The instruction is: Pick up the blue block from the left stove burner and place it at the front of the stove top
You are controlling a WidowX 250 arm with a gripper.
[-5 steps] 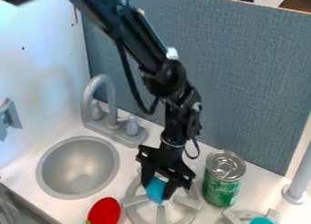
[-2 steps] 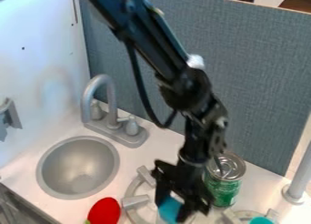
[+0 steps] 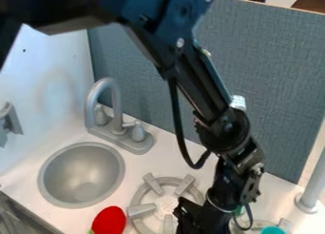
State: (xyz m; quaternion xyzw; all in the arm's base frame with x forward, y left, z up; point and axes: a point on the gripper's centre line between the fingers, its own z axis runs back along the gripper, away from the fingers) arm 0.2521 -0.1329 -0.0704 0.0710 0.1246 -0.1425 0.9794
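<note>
At the lower edge of the camera view, the black gripper [image 3: 198, 219] hangs low over the right side of the left stove burner [image 3: 141, 210]. Its lower end is cut off by the view's edge. Just right of the gripper and wrist, a sliver of the green can [image 3: 239, 210] is visible, mostly hidden behind the arm. A red object [image 3: 109, 220] with a bit of green at its lower end lies left of the burner. Near the bottom right, a teal object [image 3: 273, 230] sits at another burner.
A round grey sink [image 3: 82, 175] is set into the white counter on the left, with a grey faucet [image 3: 105, 97] behind it. A blue-grey panel [image 3: 279, 76] stands along the back. At the right edge rises a grey post [image 3: 311, 195].
The arm and gripper have moved right and toward the view's lower edge, uncovering much of the left burner and covering most of the can. Between the earlier frames, a blue object shifted along with the gripper.
</note>
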